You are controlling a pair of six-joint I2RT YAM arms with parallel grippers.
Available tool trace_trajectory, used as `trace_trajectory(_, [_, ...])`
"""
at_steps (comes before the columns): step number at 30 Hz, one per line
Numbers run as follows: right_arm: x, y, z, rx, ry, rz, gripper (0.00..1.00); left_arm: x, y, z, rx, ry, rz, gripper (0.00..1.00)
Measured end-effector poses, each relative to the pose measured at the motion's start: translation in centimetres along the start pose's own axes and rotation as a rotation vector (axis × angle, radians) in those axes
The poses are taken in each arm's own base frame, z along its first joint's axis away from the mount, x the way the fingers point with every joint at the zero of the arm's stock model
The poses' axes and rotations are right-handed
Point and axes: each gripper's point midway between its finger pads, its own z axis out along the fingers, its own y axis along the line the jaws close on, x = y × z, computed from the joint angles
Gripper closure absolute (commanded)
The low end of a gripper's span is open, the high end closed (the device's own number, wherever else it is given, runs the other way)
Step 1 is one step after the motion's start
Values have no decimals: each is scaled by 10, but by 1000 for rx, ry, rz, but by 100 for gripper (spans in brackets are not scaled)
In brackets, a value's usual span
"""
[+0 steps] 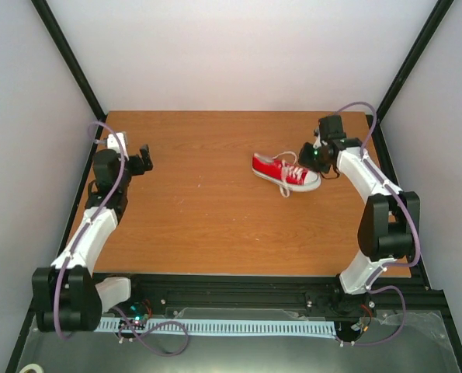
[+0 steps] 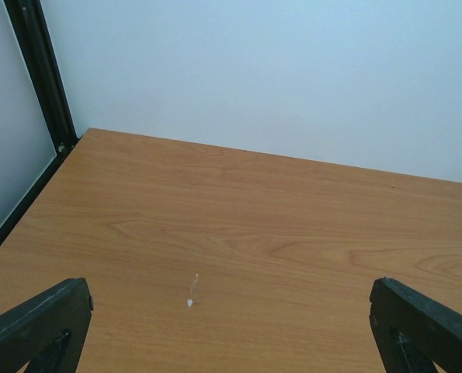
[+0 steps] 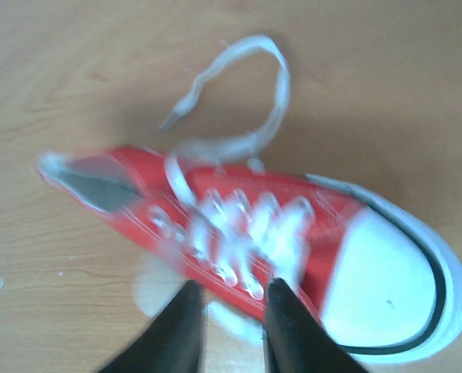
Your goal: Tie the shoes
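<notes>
Red canvas sneaker (image 1: 286, 172), white rubber toe, limp flat laces (image 3: 246, 221) — right pincer (image 3: 232, 287) near-closed, grip unclear; left pincer (image 2: 231, 303) wide, empty.

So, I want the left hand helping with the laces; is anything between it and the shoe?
Nothing visible: only bare table lies between the open left hand and the shoe across from it.
</notes>
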Motion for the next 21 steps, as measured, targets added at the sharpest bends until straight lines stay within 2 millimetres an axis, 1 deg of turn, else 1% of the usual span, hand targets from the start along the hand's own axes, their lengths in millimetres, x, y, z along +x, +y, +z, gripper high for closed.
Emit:
trace_trajectory(3, [34, -21, 12, 49, 84, -14, 44, -6, 0, -18, -6, 12, -38, 0])
trace_trajectory(5, [52, -34, 15, 88, 130, -12, 29, -14, 0, -28, -18, 23, -69, 0])
trace_trajectory(6, [58, -39, 13, 102, 143, -28, 27, -19, 1, -32, -26, 33, -86, 0])
trace_trajectory(7, [60, -41, 11, 112, 143, -26, 23, -22, 1, -34, -32, 41, -99, 0])
trace_trajectory(9, [55, -36, 0, 118, 116, -79, 21, -31, 1, -40, -47, 72, -142, 0])
trace_trajectory(11, [44, -23, -11, 118, 81, -137, 21, -39, -2, -45, -45, 92, -172, 0])
trace_trajectory(13, [29, 4, -19, 94, 35, -208, 21, -42, -5, -50, -35, 110, -205, 0])
trace_trajectory(14, [19, 23, -21, 71, 9, -244, 21, -41, -6, -51, -33, 119, -219, 0])
trace_trajectory(15, [15, 36, -20, 55, -2, -267, 22, -37, -6, -53, -34, 143, -240, 0])
trace_trajectory(17, [7, 64, -10, 31, -10, -311, 23, -28, -7, -55, -40, 191, -267, 0])
trace_trajectory(18, [5, 74, -3, 26, -7, -326, 24, -24, -7, -56, -41, 218, -280, 0])
trace_trajectory(19, [2, 84, 6, 28, 0, -342, 26, -20, -8, -56, -43, 242, -290, 0])
trace_trajectory(21, [-2, 101, 31, 46, 14, -371, 31, -13, -9, -57, -49, 289, -312, 0])
